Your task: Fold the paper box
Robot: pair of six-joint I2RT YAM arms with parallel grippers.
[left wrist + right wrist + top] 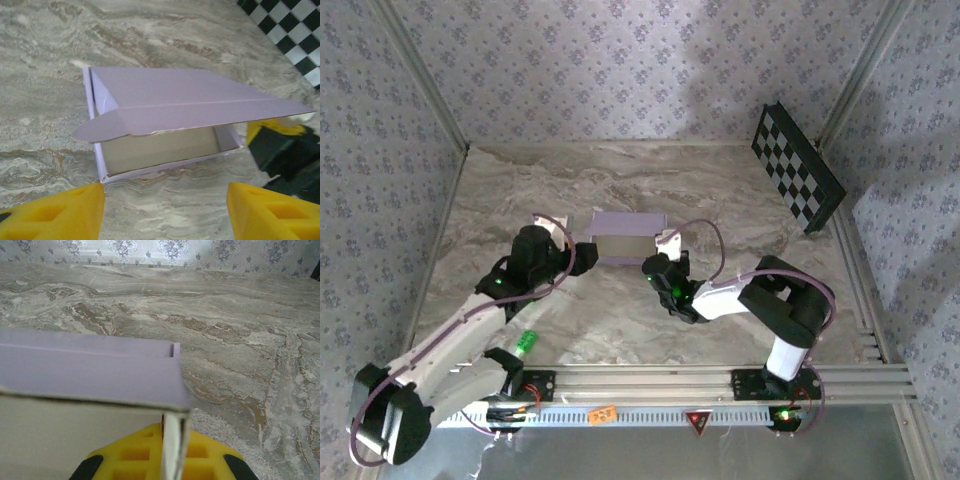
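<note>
Your left fingers point(55, 212) stand wide, the paper box point(160, 150) just ahead between them. Your right fingers point(200, 457) pinch its side wall. Unsupported, the half-closed lid point(200, 97) could spring open.

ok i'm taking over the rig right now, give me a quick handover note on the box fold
Left gripper: open, nothing between its fingers, hovering just short of the paper box at its open front.
Right gripper: shut on a thin wall at the box's right end.
Box: mid-table, between the two grippers.
Done: walls are up and the lavender lid is folded partway over the top.
Left: the lid sits ajar with the cream inside showing, and the rounded tab at its left corner sticks out untucked. Probably press the lid down and tuck the tab.
</note>
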